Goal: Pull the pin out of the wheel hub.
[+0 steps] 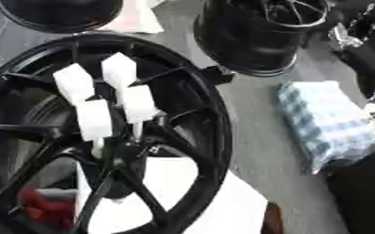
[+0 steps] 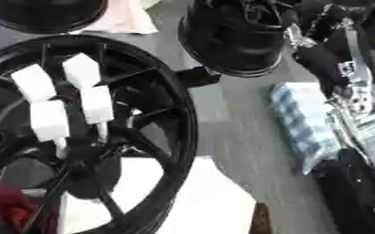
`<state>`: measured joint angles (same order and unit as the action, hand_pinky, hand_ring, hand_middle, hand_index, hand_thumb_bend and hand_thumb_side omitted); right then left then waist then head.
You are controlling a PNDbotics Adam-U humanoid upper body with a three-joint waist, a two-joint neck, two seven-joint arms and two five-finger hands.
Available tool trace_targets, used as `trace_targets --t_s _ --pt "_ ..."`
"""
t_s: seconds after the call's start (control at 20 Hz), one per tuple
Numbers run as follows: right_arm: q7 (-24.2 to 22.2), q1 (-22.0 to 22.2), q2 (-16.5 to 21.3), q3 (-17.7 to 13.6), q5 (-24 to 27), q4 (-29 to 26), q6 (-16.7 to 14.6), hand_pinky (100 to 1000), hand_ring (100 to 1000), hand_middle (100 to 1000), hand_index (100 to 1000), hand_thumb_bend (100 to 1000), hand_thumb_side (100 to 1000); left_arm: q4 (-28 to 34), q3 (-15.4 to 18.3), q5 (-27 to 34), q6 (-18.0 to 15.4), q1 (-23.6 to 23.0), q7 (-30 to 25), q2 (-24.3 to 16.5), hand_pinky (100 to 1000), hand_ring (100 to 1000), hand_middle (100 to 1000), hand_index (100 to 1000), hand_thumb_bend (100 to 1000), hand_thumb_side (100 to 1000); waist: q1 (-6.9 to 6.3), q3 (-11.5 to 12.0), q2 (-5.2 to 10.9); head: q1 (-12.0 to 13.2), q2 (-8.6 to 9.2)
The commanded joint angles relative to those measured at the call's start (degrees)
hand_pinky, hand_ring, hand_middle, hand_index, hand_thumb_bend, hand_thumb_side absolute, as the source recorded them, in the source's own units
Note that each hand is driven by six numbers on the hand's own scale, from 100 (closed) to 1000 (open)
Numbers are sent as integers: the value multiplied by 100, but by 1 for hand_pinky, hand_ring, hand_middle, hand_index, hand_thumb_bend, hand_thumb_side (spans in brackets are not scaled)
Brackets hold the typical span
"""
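A large black spoked wheel hub (image 1: 216, 119) fills the left half of both views. At its centre (image 1: 125, 153) stand several white pins with thin stems and blocky white heads (image 1: 94, 119), close together among the spokes. My right arm runs along the right edge. My right hand (image 2: 307, 34) shows black and silver at the upper right, beside a second black wheel and well away from the pins. Nothing touches the pins. My left hand does not show.
A second black wheel (image 1: 254, 39) stands at the top centre and a black round thing (image 1: 59, 13) at the top left. A blue-and-white checked cloth (image 1: 327, 119) lies on the right, a white sheet (image 1: 187, 196) under the hub, and something red (image 1: 43, 205) at the lower left.
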<state>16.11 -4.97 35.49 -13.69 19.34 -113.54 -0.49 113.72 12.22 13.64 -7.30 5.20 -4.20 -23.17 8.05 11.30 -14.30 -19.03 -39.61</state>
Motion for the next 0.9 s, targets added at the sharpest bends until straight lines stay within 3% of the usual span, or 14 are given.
trace_targets --t_s 0.05,0.65,0.9 --pt "-15 -26 167 -34 36 -105 -6 608 620 472 643 253 238 88 0 -1 -4 44 -18 -108 982 597 577 781 100 759 -46 -16 72 -16 72" --pt "-15 -24 185 -34 27 -105 -3 609 620 472 643 253 238 88 -1 -13 9 44 -20 -107 982 598 578 781 100 760 -28 -18 72 -11 52" --pt "-345 -410 722 380 -303 -105 -17 650 670 514 686 296 230 88 -22 -34 37 21 -44 -172 982 598 579 781 100 761 71 4 131 85 -56"
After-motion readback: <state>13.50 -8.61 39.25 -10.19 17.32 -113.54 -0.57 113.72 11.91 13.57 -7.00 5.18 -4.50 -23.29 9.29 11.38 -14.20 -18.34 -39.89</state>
